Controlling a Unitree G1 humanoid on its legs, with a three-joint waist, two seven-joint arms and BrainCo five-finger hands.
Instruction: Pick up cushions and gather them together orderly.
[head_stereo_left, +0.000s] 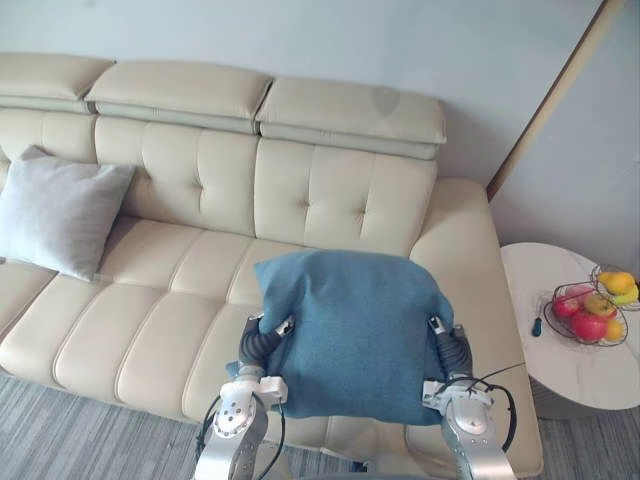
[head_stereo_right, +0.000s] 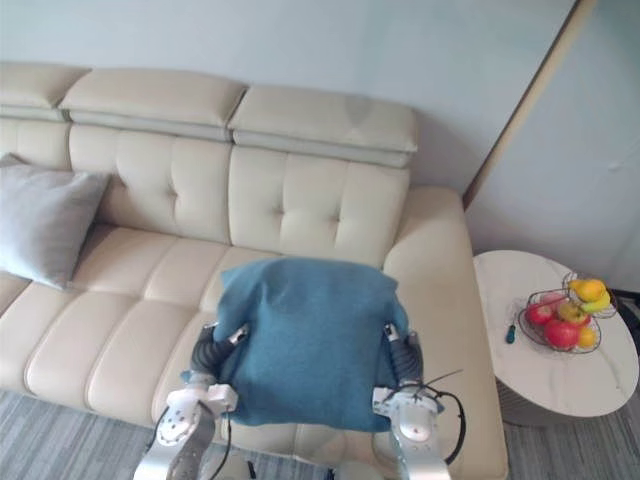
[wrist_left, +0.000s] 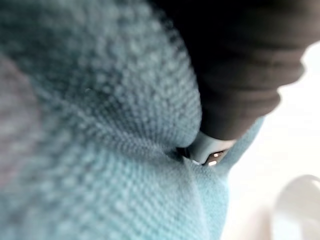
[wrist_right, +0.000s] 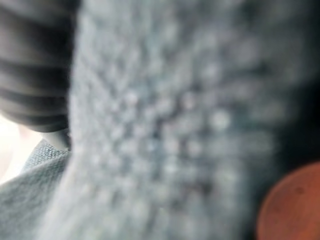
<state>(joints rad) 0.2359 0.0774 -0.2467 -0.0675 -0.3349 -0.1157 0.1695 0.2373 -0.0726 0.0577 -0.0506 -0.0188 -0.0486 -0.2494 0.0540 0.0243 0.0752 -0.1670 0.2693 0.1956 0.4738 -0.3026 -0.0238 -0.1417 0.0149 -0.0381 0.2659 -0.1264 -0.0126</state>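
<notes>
A blue knitted cushion is held up in front of me, above the right seat of the beige sofa. My left hand presses against its left edge and my right hand against its right edge. In both wrist views the blue fabric lies right against the hand. A grey cushion leans upright against the sofa's backrest at the far left.
A round white side table stands right of the sofa, with a wire basket of fruit and a small dark item on it. Grey striped carpet lies before the sofa. A wall runs behind.
</notes>
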